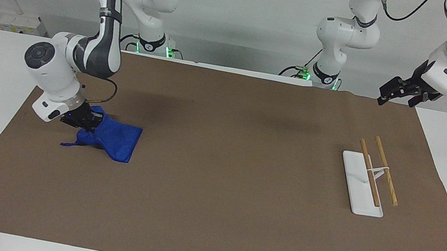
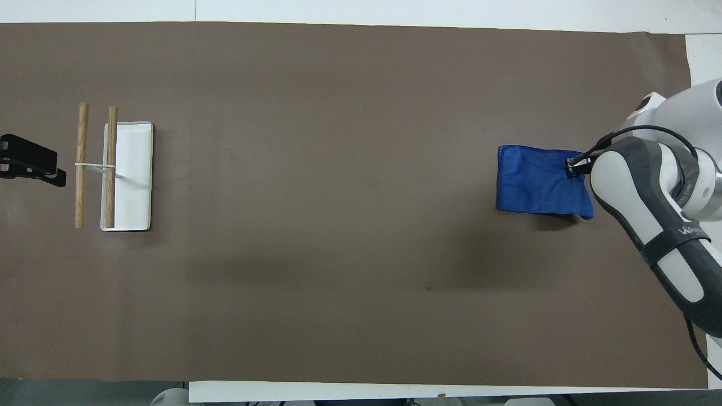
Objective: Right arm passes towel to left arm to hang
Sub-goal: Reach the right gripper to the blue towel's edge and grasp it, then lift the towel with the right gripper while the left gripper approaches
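Observation:
A blue towel (image 1: 117,140) lies bunched on the brown mat at the right arm's end of the table; it also shows in the overhead view (image 2: 536,180). My right gripper (image 1: 88,120) is shut on one end of the towel and holds that end lifted off the mat while the other end rests on it. In the overhead view the right gripper (image 2: 576,167) is mostly hidden under the arm. My left gripper (image 1: 395,92) waits raised at the left arm's end, also in the overhead view (image 2: 31,163).
A white rack base (image 1: 359,179) with two wooden bars (image 1: 385,170) stands at the left arm's end; it also shows in the overhead view (image 2: 132,175). The brown mat (image 1: 228,200) covers most of the white table.

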Robot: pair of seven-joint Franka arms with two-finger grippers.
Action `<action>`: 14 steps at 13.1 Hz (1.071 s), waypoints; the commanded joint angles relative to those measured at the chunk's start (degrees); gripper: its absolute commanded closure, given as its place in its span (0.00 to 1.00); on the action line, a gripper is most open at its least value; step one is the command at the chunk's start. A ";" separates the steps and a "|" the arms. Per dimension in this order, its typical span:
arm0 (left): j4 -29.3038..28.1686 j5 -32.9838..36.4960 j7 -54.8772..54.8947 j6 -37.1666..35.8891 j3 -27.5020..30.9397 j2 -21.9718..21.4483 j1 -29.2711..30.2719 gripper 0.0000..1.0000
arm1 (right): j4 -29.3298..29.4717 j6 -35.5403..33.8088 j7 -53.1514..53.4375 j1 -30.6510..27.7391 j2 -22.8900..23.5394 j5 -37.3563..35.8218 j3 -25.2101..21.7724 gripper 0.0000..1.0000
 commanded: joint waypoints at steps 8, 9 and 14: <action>-1.14 -0.58 -0.53 -0.68 0.00 -1.11 0.25 0.00 | 14.14 -14.78 49.92 -0.12 -0.22 21.76 18.13 1.00; -1.14 -0.40 -2.80 -0.95 -0.08 -1.46 -0.19 0.00 | 14.67 -13.38 53.61 -0.03 -0.04 26.24 19.45 1.00; -4.56 -3.28 -24.63 4.04 -1.31 -3.04 -1.41 0.00 | 14.67 1.19 67.51 2.95 0.83 39.79 24.81 1.00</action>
